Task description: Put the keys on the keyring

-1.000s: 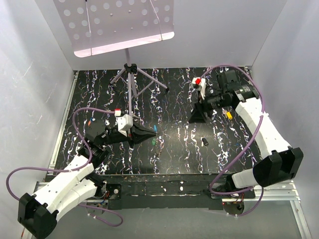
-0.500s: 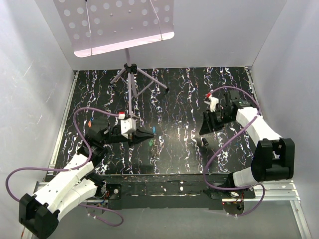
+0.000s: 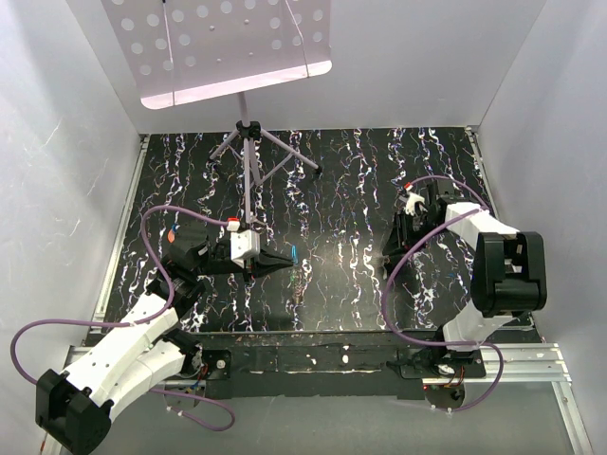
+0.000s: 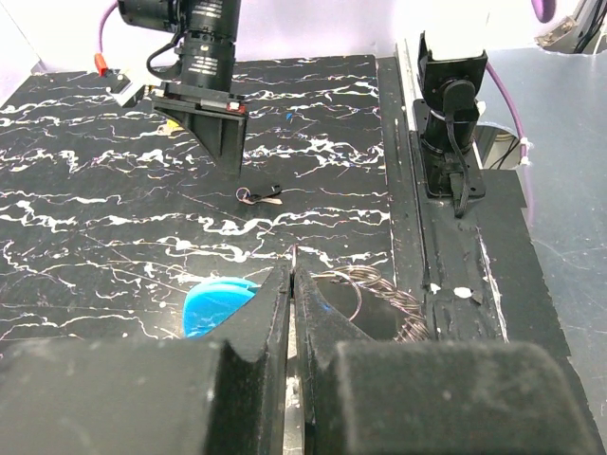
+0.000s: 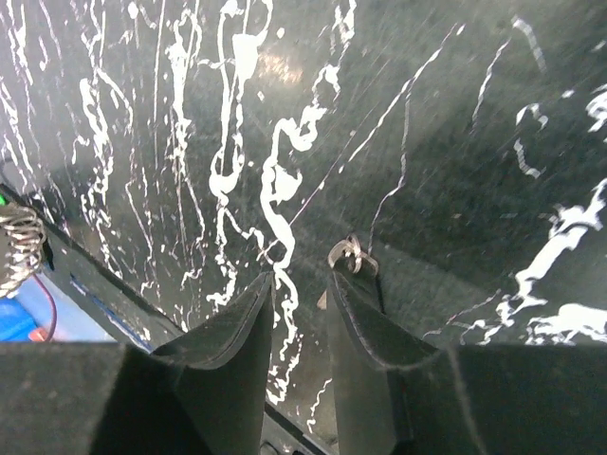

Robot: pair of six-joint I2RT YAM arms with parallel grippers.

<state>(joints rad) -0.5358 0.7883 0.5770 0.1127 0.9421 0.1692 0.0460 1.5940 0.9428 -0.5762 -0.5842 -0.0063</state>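
My left gripper (image 3: 287, 258) is shut on the keyring and holds it well above the mat. In the left wrist view its jaws (image 4: 291, 273) pinch a thin metal edge, with the blue tag (image 4: 216, 303) to their left and the grey wire loop (image 4: 365, 284) to their right. A small grey key (image 4: 261, 196) lies on the mat beyond it, right under my right gripper (image 4: 220, 142). In the right wrist view the right gripper (image 5: 301, 277) is open by a narrow gap, low over the mat. The key (image 5: 353, 258) lies at its right fingertip, outside the gap.
A music stand's tripod (image 3: 248, 142) stands at the back centre, its perforated plate (image 3: 223, 43) overhead. The marbled mat (image 3: 332, 190) ends at a black rail (image 3: 313, 355) at the near edge. The right arm's base (image 4: 448, 123) rises there.
The right gripper swung from the back right toward the near edge and down to the key. The left gripper with the keyring shifted only slightly.
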